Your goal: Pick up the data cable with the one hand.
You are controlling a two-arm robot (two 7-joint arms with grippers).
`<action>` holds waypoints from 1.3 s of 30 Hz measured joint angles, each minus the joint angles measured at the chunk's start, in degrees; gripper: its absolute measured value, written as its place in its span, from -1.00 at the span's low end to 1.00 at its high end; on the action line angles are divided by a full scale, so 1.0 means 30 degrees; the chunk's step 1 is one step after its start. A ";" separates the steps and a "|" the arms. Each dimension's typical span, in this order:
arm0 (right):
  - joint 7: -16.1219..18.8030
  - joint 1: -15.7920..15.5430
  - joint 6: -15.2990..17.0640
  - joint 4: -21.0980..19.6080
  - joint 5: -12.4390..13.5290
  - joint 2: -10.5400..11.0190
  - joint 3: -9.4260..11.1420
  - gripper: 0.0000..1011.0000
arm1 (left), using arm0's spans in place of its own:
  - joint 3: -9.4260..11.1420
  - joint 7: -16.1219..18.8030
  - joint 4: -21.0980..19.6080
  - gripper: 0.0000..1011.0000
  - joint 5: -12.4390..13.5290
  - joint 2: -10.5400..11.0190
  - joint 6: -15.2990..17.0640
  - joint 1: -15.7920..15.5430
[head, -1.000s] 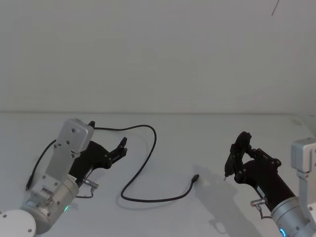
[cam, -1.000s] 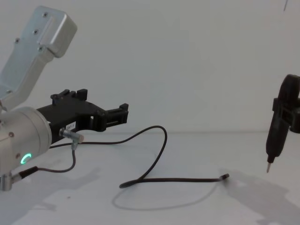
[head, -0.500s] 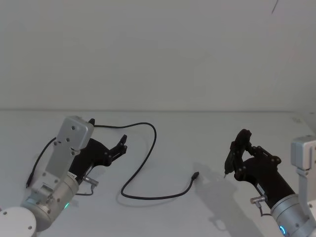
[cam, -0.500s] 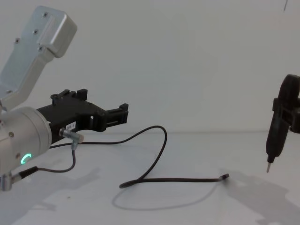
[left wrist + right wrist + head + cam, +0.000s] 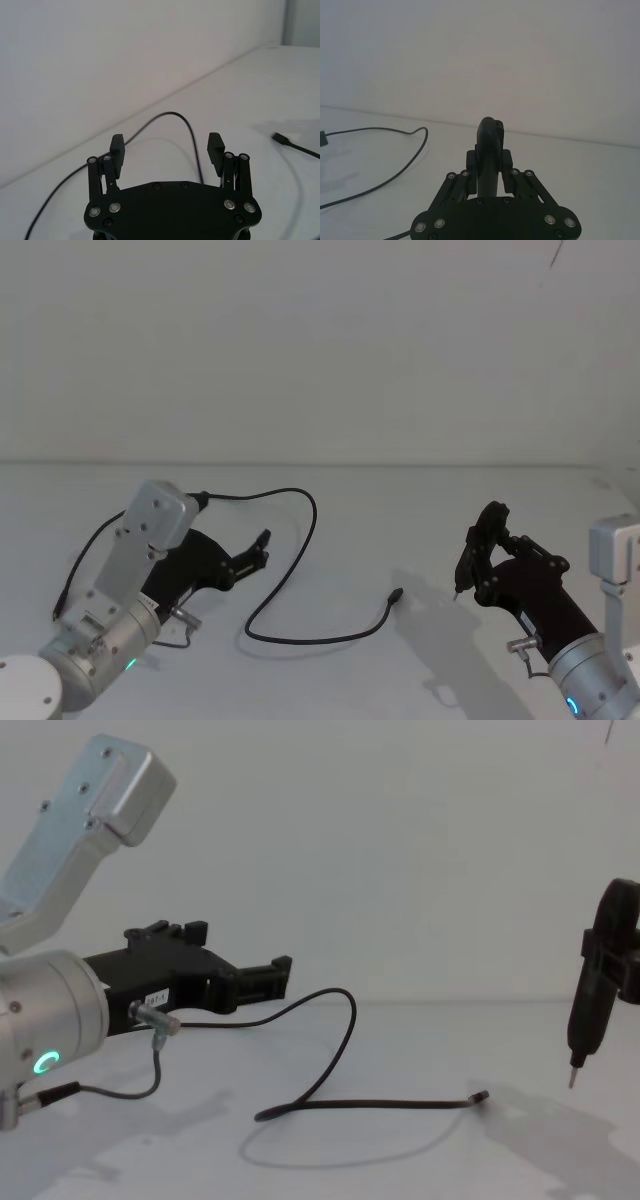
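cable (image 5: 380,1103): curled on counter (image 5: 420,520)
left end effector (image 5: 167,145): apart, beside cable
right end effector (image 5: 490,161): clamped on tool (image 5: 585,1018), right

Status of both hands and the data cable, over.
Left hand open, raised beside loop of long thin black data cable. Cable on white table, ungripped. Right hand shut, parked right. Tool between.

Bare white desk under a blank white wall.
The smooth matte white desk (image 5: 420,510) meets the plain white wall (image 5: 320,340) along a straight, faint seam; soft grey shadows lie on the desk's near part, and a thin dark slanted line (image 5: 557,255) marks the wall's top right corner.
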 joint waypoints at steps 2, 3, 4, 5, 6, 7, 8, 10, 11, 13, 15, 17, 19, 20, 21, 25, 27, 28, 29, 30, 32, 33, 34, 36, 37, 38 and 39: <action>0.0000 0.0000 0.0000 0.0001 0.0000 0.0001 0.0000 -0.45 | 0.0015 -0.0317 -0.0138 0.98 -0.0120 0.0154 0.0132 0.0027; 0.0000 0.0001 0.0000 0.0000 0.0000 0.0001 0.0000 -0.45 | 0.0026 -0.0697 -0.0288 0.98 -0.0269 0.0316 0.0305 0.0059; 0.0001 0.0000 0.0000 0.0000 -0.0001 0.0001 0.0001 -0.45 | 0.0035 -0.0861 -0.0404 0.98 -0.0329 0.0431 0.0380 0.0080; 0.0000 0.0001 0.0000 0.0000 0.0000 0.0000 0.0000 -0.45 | 0.0037 -0.1023 -0.0464 0.98 -0.0395 0.0485 0.0454 0.0093; 0.0001 0.0000 0.0000 0.0000 0.0000 0.0000 0.0000 -0.45 | 0.0044 -0.1201 -0.0584 0.98 -0.0461 0.0613 0.0533 0.0122; 0.0000 0.0000 0.0000 -0.0001 0.0000 0.0000 0.0001 -0.45 | 0.0053 -0.1557 -0.0770 0.98 -0.0599 0.0804 0.0677 0.0169; 0.0000 0.0001 0.0001 0.0000 0.0000 0.0001 0.0000 -0.45 | 0.0057 -0.1731 -0.0868 0.98 -0.0672 0.0897 0.0755 0.0193; 0.0001 0.0001 0.0000 0.0000 -0.0001 0.0001 0.0000 -0.45 | 0.0067 -0.2323 -0.1201 0.98 -0.0909 0.1225 0.1016 0.0275; 0.0000 0.0000 -0.0001 -0.0001 0.0000 0.0000 0.0000 -0.45 | 0.0072 -0.2498 -0.1309 0.98 -0.0978 0.1324 0.1093 0.0295; 0.0000 0.0000 0.0000 -0.0001 0.0000 0.0000 0.0000 -0.45 | 0.0079 -0.2922 -0.1521 0.98 -0.1140 0.1524 0.1292 0.0340; 0.0001 0.0000 0.0000 0.0000 0.0000 0.0001 0.0000 -0.45 | 0.0097 -0.3530 -0.1872 0.98 -0.1368 0.1863 0.1566 0.0398; 0.0000 0.0000 0.0001 0.0000 0.0000 0.0001 0.0000 -0.45 | 0.0122 -0.4100 -0.2185 0.98 -0.1571 0.2153 0.1823 0.0427; 0.0000 0.0000 0.0000 0.0000 0.0000 0.0001 0.0000 -0.45 | 0.0151 -0.4474 -0.2383 0.98 -0.1697 0.2351 0.2010 0.0433; 0.0000 0.0001 0.0000 -0.0001 0.0000 0.0001 0.0000 -0.45 | 0.0196 -0.4870 -0.2599 0.98 -0.1841 0.2581 0.2196 0.0427; 0.0000 0.0001 0.0000 0.0000 0.0000 0.0001 0.0000 -0.45 | 0.0224 -0.5041 -0.2691 0.98 -0.1880 0.2680 0.2285 0.0413; 0.0000 0.0000 0.0000 0.0000 0.0000 0.0000 0.0000 -0.45 | 0.0481 -0.6381 -0.3182 0.98 -0.2220 0.3301 0.3029 0.0143; 0.0000 0.0000 0.0000 0.0000 0.0000 0.0001 0.0000 -0.45 | 0.0622 -0.6776 -0.3311 0.98 -0.2299 0.3515 0.3282 -0.0028; 0.0000 0.0000 0.0001 0.0000 0.0000 0.0000 0.0000 -0.45 | 0.0664 -0.6981 -0.3344 0.98 -0.2331 0.3572 0.3423 -0.0082; 0.0000 0.0000 0.0000 0.0000 0.0000 0.0000 0.0000 -0.45 | 0.0760 -0.7177 -0.3409 0.98 -0.2365 0.3690 0.3564 -0.0209; 0.0000 0.0001 0.0001 0.0000 0.0000 0.0001 0.0000 -0.45 | 0.0943 -0.7656 -0.3498 0.98 -0.2402 0.3864 0.3889 -0.0447; 0.0000 0.0000 0.0000 0.0000 0.0000 0.0001 0.0001 -0.45 | 0.1097 -0.8022 -0.3555 0.98 -0.2417 0.3982 0.4194 -0.0676; 0.0000 0.0000 0.0000 0.0000 0.0000 0.0000 0.0000 -0.45 | 0.1312 -0.8416 -0.3599 0.98 -0.2415 0.4127 0.4543 -0.0923; 0.0000 0.0000 0.0001 -0.0001 0.0000 0.0000 0.0001 -0.45 | 0.1433 -0.8562 -0.3620 0.98 -0.2406 0.4196 0.4684 -0.1089; 0.0000 0.0001 0.0000 0.0000 0.0000 0.0001 0.0000 -0.45 | 0.1678 -0.8944 -0.3633 0.98 -0.2343 0.4299 0.5110 -0.1407; 0.0000 0.0000 0.0000 -0.0001 0.0000 0.0000 0.0000 -0.45 | 0.1802 -0.9060 -0.3633 0.98 -0.2304 0.4337 0.5249 -0.1558; 0.0000 0.0000 0.0000 -0.0001 0.0000 0.0000 0.0001 -0.45 | 0.1978 -0.9242 -0.3632 0.98 -0.2191 0.4374 0.5522 -0.1788; 0.0000 0.0000 0.0000 -0.0001 0.0000 0.0001 0.0000 -0.45 | 0.2084 -0.9307 -0.3615 0.98 -0.2135 0.4382 0.5637 -0.1928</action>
